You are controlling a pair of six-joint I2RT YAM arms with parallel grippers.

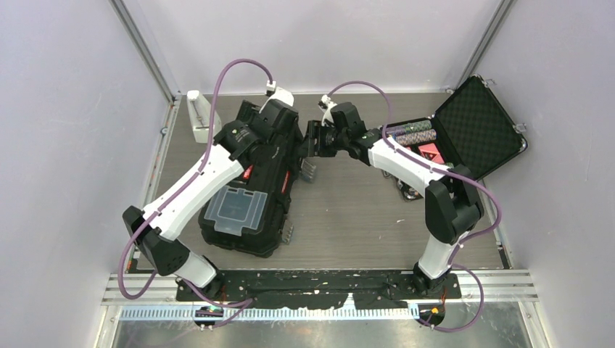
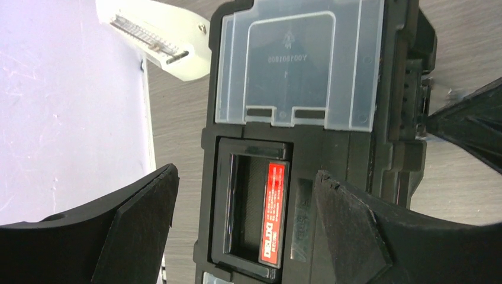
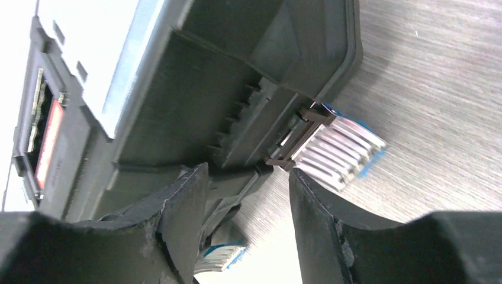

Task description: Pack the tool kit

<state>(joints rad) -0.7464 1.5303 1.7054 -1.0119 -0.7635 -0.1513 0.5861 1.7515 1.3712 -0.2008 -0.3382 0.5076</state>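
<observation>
The black toolbox [image 1: 250,206] lies at the left middle with its lid down. Two clear grey lid compartments show. My left gripper [image 1: 270,138] hovers open over the far half, its fingers [image 2: 148,207] on either side of the red-labelled handle [image 2: 273,213] without touching it. My right gripper [image 1: 310,141] is open at the toolbox's right side, close to a blue-edged latch [image 3: 337,148] that hangs outward. A second latch [image 3: 222,254] shows lower down. The right gripper [image 3: 248,174] holds nothing. No screwdrivers, pliers or hammer are in view.
A smaller foam-lined black case [image 1: 475,127] stands open at the back right with poker chips [image 1: 412,134] inside. A white stand [image 1: 197,116] is at the back left, close to the wall. Bare tabletop [image 1: 355,210] lies between the toolbox and the right arm.
</observation>
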